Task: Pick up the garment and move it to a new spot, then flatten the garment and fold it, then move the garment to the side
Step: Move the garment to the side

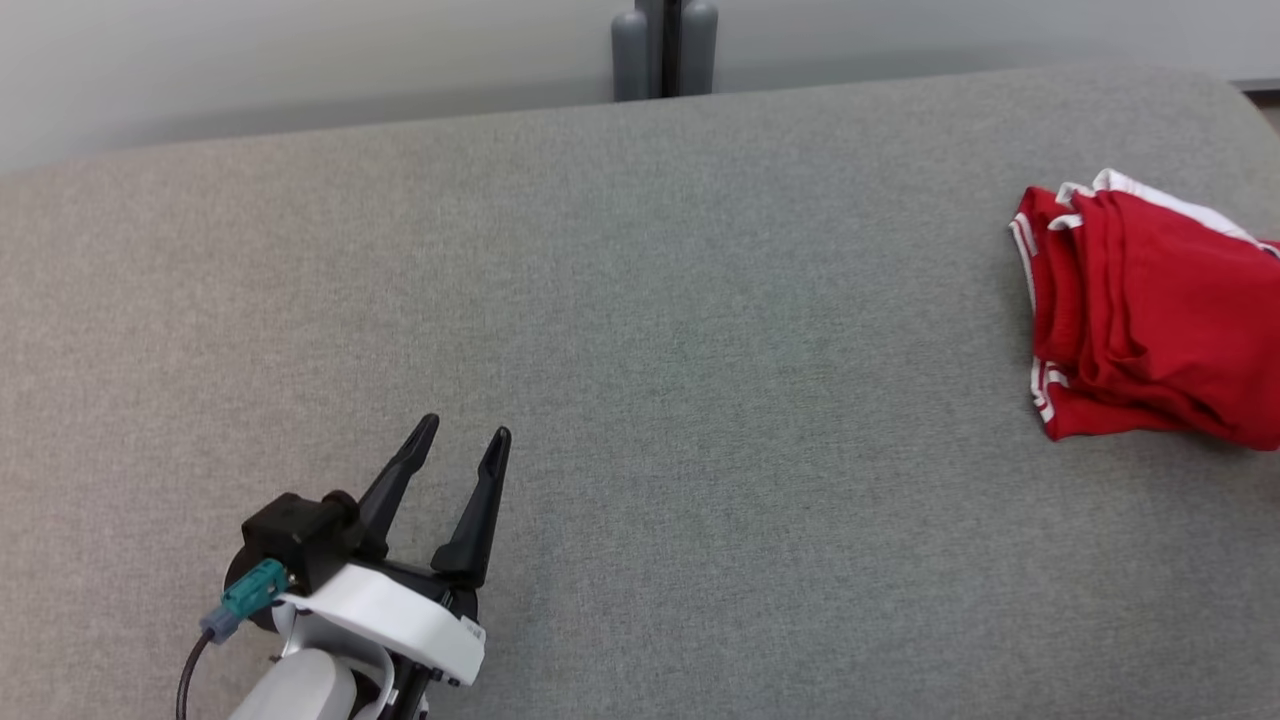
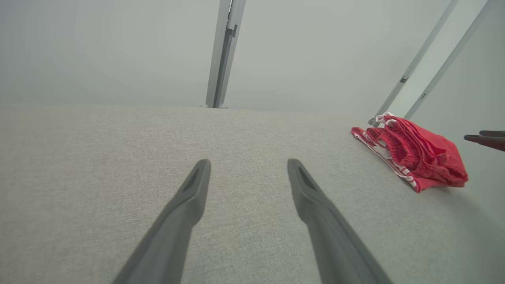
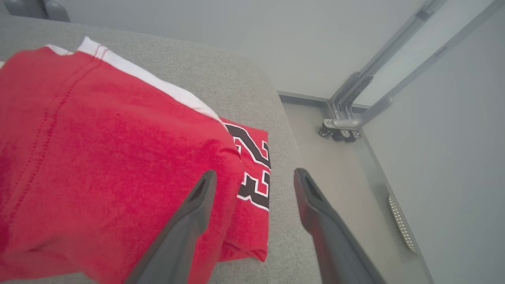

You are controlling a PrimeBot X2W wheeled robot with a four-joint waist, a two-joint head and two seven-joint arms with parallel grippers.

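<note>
Garment point(image 1: 1150, 310), red jersey with white trim and a black number, folded; lay at 3 o'clock on the grey cloth-covered desk point(image 1: 640, 300), near its edge.
Left claw point(image 1: 466, 427) stood released and empty at 7 o'clock, well apart from the item. Right claw point(image 3: 254, 172) hung over the jersey's numbered end, jaws spread, grasping nothing. Handling, as judged: light, soft, limp knit, not fragile; layers likely to slide apart and the fold to spill if lifted by one corner. Best hold judged to be a pinch through all layers at the thick folded edge, or at two points along the white-banded hem.
</note>
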